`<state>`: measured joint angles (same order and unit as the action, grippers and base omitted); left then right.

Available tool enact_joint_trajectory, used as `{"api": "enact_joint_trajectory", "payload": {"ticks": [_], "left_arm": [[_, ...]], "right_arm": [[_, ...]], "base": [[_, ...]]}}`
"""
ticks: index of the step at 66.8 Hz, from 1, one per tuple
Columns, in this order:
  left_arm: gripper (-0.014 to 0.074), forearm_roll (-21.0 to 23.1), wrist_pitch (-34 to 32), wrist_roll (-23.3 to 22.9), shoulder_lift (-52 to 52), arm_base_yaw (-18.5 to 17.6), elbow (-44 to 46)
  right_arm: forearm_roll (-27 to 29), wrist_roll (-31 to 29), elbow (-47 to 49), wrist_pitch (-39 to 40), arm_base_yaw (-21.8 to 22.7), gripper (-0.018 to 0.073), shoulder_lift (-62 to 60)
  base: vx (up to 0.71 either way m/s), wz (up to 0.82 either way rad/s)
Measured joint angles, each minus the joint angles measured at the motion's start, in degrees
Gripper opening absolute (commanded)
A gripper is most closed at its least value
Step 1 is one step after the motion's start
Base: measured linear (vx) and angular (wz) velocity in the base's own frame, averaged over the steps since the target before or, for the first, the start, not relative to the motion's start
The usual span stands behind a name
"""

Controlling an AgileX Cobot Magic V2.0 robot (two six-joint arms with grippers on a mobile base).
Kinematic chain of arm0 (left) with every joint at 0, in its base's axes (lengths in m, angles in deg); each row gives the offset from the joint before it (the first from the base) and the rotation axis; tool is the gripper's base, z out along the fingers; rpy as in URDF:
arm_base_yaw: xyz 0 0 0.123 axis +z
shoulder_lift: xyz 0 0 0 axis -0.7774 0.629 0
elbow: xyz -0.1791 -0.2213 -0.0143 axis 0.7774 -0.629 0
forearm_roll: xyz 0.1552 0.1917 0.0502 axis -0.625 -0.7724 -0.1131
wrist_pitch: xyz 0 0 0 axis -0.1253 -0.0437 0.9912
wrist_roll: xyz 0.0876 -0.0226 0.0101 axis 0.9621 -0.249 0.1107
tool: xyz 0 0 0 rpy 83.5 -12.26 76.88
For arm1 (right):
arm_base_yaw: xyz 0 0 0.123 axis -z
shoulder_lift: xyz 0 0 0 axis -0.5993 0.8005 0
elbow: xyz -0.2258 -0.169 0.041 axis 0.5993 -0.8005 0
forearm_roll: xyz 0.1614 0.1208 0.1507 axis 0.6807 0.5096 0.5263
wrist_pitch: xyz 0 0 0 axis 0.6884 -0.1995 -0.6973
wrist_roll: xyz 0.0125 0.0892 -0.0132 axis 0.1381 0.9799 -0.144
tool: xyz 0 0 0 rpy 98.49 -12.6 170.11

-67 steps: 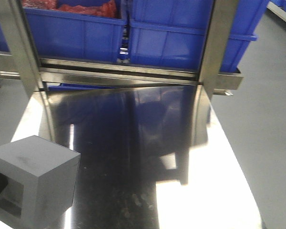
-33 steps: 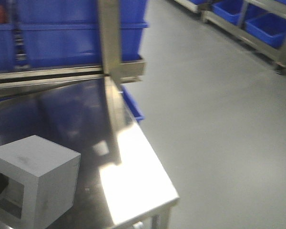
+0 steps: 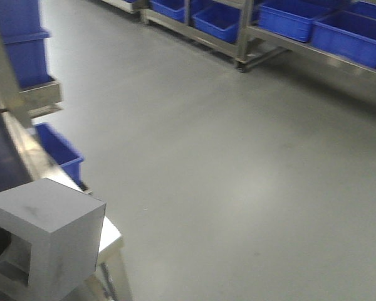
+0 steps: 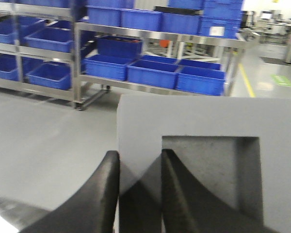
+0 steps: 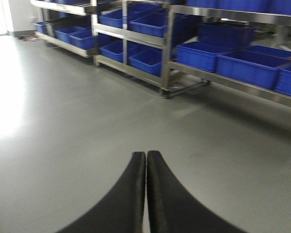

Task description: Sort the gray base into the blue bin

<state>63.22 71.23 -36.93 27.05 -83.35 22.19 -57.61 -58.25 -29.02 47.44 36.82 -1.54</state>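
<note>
The gray base [image 3: 50, 232] is at the lower left of the front view, its hollow face turned left. In the left wrist view it [image 4: 203, 121] fills the right half. My left gripper [image 4: 140, 153] is shut on the base's side wall, with one finger outside and one inside the square hollow. My right gripper [image 5: 146, 153] is shut and empty over the bare floor. Several blue bins stand on racks [image 3: 288, 15] [image 4: 153, 73] [image 5: 247, 65]. I cannot tell which one is the task's blue bin.
A steel table corner [image 3: 109, 235] sits under the base at lower left, with a steel post [image 3: 3, 69] and a blue bin [image 3: 59, 150] below its edge. Grey floor [image 3: 225, 163] stretches to steel racks [image 3: 244, 37] at the far right.
The front view has swung to the right: the steel table and the bins behind it slid off to the left, and open floor and far racks came into view. The base stays held.
</note>
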Motion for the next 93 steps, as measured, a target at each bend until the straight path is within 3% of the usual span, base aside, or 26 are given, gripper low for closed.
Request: {"api": "enact_joint_trajectory", "payload": {"ticks": [59,93], "left_arm": [[-0.0007,0.0,0.04,0.0,0.0,0.0,0.0],[-0.0007,0.0,-0.01,0.0,0.0,0.0,-0.06]], "right_arm": [[0.0,0.0,0.0,0.0,0.0,-0.0005,0.0],[0.0,0.0,0.0,0.0,0.0,-0.0005,0.0]], "base": [[0.02,-0.75],[0.21,-0.31]]}}
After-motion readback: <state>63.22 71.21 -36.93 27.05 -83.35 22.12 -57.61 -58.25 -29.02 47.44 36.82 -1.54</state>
